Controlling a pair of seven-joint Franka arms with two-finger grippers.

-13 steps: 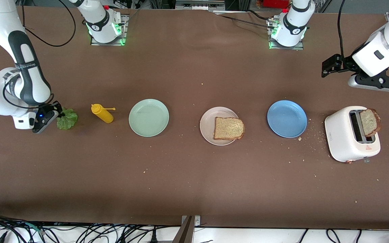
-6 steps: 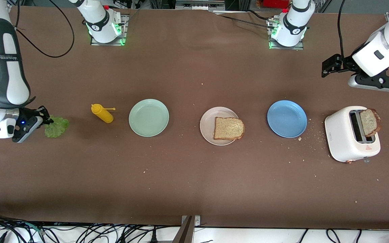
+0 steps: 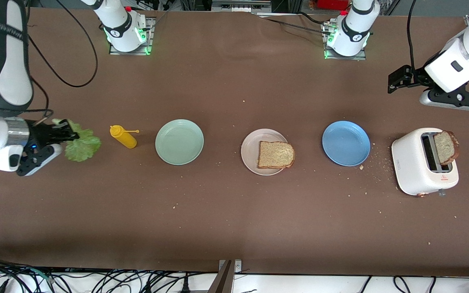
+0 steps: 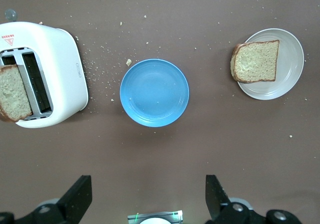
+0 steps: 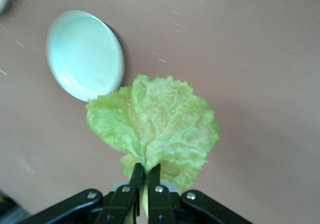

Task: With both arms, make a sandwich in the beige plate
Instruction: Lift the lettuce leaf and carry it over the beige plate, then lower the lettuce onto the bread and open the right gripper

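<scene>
A brown table (image 3: 234, 228) with black cables (image 3: 96, 280) along its near edge.

Through the right wrist view I observed the right gripper (image 5: 145, 176) with its black fingers (image 5: 154, 184) pressed together on the stem end of a lettuce leaf (image 5: 157, 129). The leaf was pale green, ruffled along its edge, with a lighter rib running up from the pinch point, and it fanned out away from the fingers. The brown table (image 5: 250, 58) lay below it, and I noted scattered light crumbs there. A mint-green plate (image 5: 85, 53) sat on the table; the leaf's edge overlapped the plate's rim in the picture. The plate's inside appeared bare and glossy.
</scene>
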